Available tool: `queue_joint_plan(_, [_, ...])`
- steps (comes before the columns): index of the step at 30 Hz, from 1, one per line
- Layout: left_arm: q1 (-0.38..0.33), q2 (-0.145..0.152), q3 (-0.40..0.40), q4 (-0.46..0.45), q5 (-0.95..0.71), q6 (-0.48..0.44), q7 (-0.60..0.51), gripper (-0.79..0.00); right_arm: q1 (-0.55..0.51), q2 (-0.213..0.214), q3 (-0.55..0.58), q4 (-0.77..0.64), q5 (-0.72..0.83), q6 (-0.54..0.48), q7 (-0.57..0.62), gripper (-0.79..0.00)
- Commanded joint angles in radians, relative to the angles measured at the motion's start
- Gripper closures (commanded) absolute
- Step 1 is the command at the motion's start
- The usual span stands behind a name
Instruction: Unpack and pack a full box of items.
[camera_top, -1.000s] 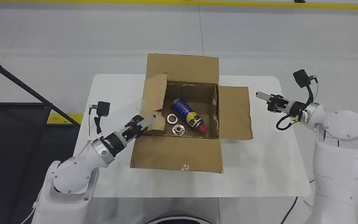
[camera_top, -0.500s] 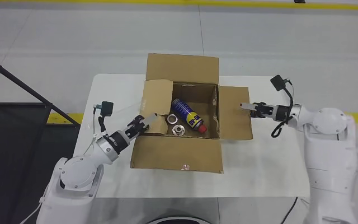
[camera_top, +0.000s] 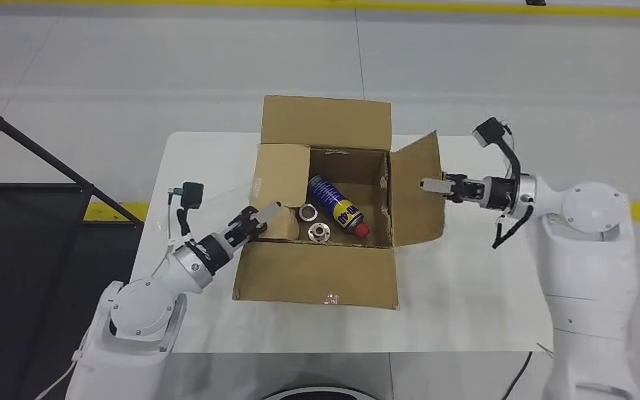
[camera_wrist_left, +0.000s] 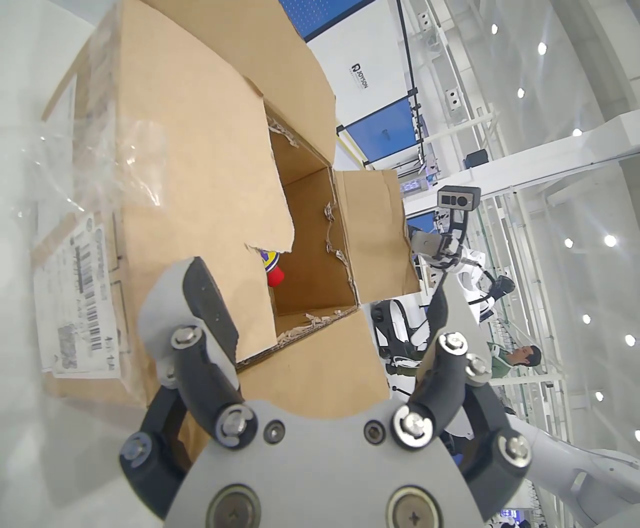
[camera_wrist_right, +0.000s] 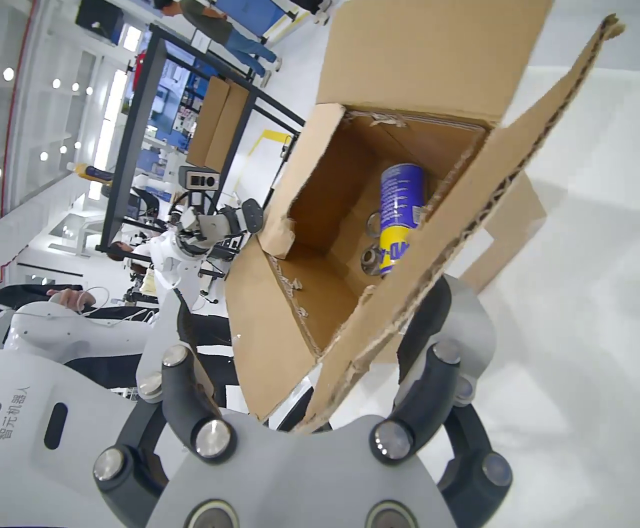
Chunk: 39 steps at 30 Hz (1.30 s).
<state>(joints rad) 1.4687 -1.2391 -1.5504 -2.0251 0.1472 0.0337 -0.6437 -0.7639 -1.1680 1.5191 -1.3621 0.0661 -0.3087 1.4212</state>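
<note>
Box (camera_top: 366, 165) sits mid-counter (camera_top: 480, 300), top open. Far flap and near flap lie folded outward.

Left pincer (camera_top: 262, 213): released, fingers spread wide. It sits at the torn left flap (camera_top: 280, 175), and that arm's wrist view shows the ragged edge just beside one finger. No clamp on it.

Right pincer (camera_top: 428, 185): also released. The edge of the right flap (camera_top: 415, 195) runs between its spread fingers, close to one of them. This flap is tilted up off the counter and leans outward, not yet upright.

Contents:
- Can (camera_top: 335, 204), blue, lies flat on the box floor.
- Two metal rings (camera_top: 307, 212) lie just beside it, on the left arm's side.

Key relation: the can's long axis runs diagonally, base toward the far-left corner and red cap (camera_top: 361, 230) toward the near-right. It lies inward and below both pincers, roughly midway between them. The cap end points nearer the right arm; the rings are nearer the left.

Judgement: the flap step is in hand and the items are untouched. The flaps are being closed. Any reach for the can has to clear the raised right flap first, or come in from the left over the torn flap. A grasp should go across the can's diagonal, not along it.
</note>
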Motion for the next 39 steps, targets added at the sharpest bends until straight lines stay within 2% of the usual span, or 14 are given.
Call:
queue_joint_plan(1, [0.000, 0.001, 0.001, 0.001, -0.002, 0.001, 0.002, -0.785, 0.003, -0.002, -0.019, -0.013, 0.044, -0.006, -0.008, -0.785])
queue_joint_plan(5, [-0.001, 0.004, 0.004, 0.008, -0.003, 0.003, 0.008, -0.785, 0.012, -0.008, -0.085, -0.039, 0.076, -0.019, -0.046, -0.785])
queue_joint_plan(11, [-0.002, 0.007, 0.004, 0.012, -0.008, 0.003, 0.017, -0.785, 0.042, -0.021, -0.211, -0.052, 0.034, -0.017, -0.116, -0.785])
queue_joint_plan(18, [0.001, 0.011, -0.008, 0.005, -0.024, -0.002, 0.044, -0.785, 0.078, -0.034, -0.341, -0.025, -0.100, -0.002, -0.190, -0.785])
queue_joint_plan(27, [0.019, 0.020, -0.111, -0.044, -0.130, -0.017, 0.032, -0.785, 0.092, -0.037, -0.411, -0.022, -0.192, 0.000, -0.247, -0.785])
queue_joint_plan(29, [0.033, 0.025, -0.140, -0.042, -0.160, -0.028, -0.018, -0.785, 0.090, -0.036, -0.420, -0.029, -0.216, 0.004, -0.257, -0.785])
queue_joint_plan(36, [0.110, 0.051, -0.261, -0.020, -0.256, -0.080, -0.308, -0.785, 0.084, -0.031, -0.433, -0.050, -0.240, -0.004, -0.264, -0.785])
queue_joint_plan(39, [0.145, 0.060, -0.308, -0.012, -0.294, -0.098, -0.389, -0.785, 0.080, -0.028, -0.427, -0.060, -0.238, -0.006, -0.266, -0.785])
